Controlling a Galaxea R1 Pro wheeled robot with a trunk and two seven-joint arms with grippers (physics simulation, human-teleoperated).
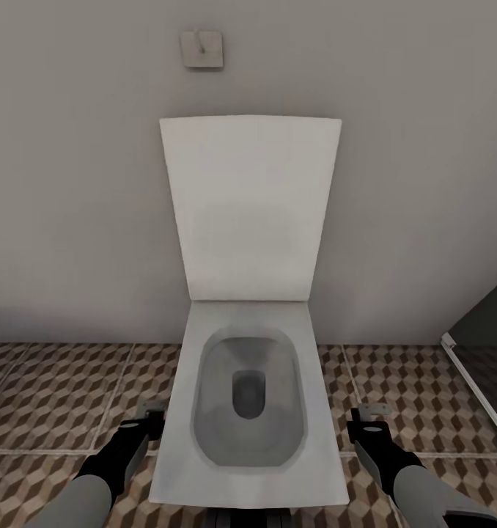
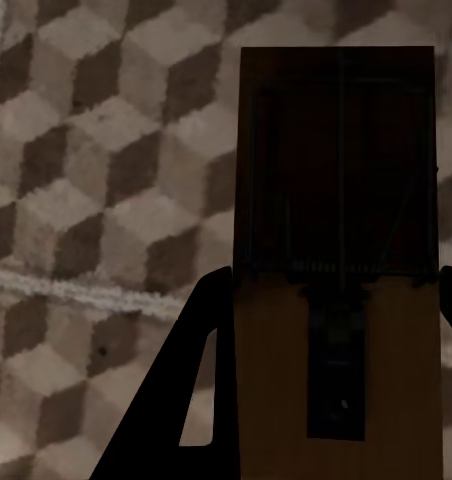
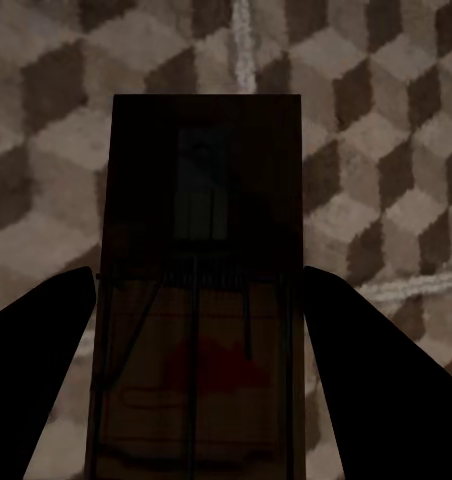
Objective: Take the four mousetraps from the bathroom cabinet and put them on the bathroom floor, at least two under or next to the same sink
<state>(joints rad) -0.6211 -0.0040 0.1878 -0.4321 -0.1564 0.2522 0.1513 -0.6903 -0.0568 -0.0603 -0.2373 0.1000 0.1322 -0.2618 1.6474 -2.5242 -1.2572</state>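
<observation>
Mousetraps ride one in each gripper, the left and right both pinching a trap above the floor. Beyond stands a toilet. Carrying step; next, find the sink.

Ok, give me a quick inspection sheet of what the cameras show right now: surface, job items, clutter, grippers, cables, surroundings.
Surface: cube-patterned tiled floor, pale grout lines.
Job's things: one mousetrap between the left gripper's fingers; a second mousetrap between the right gripper's fingers. Both are above the floor tiles.
Clutter: nothing seen.
Grippers: left gripper shut on its trap, beside the toilet; right gripper shut on its trap, on the toilet's other side.
Cables: nothing seen.
Surroundings: white toilet straight ahead, lid raised against a grey wall; small square wall fitting above; dark panel at the right edge.
</observation>
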